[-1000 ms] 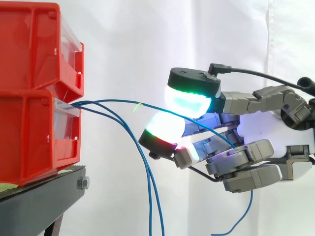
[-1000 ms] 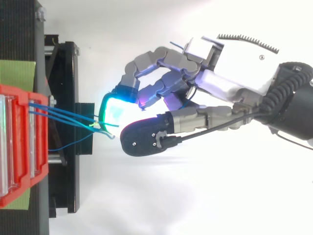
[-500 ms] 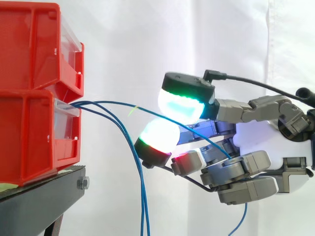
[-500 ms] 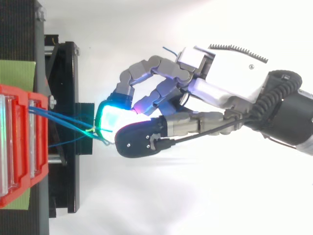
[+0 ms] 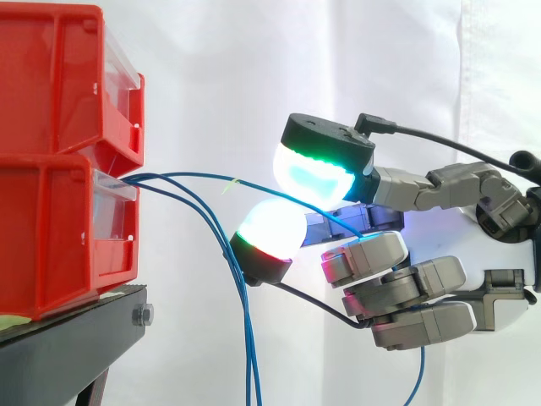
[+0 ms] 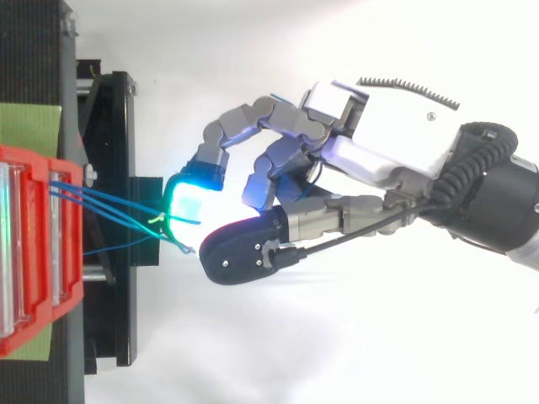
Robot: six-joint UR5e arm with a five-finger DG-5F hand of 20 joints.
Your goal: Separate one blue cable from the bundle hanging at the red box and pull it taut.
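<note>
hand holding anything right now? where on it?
One blue cable, mid-length: it passes under the thumb pad and is caught in the hand's curled fingers; its free end hangs below.

Thin blue cables are coming out of the front of the lower red box (image 5: 59,237), just under a second red box (image 5: 51,85) that is sitting stacked on it. The bundle (image 5: 247,338) is arching outward, then dropping steeply, its strands hanging loose and close together. One blue cable (image 5: 194,173) is parting from the rest: it is running almost level away from the box, bowing slightly, then sloping down between the glowing pads (image 5: 314,173) of the hand (image 5: 490,245). From there it is passing in among the curled fingers (image 5: 406,283) and trailing out beneath them as a slack tail.
</note>
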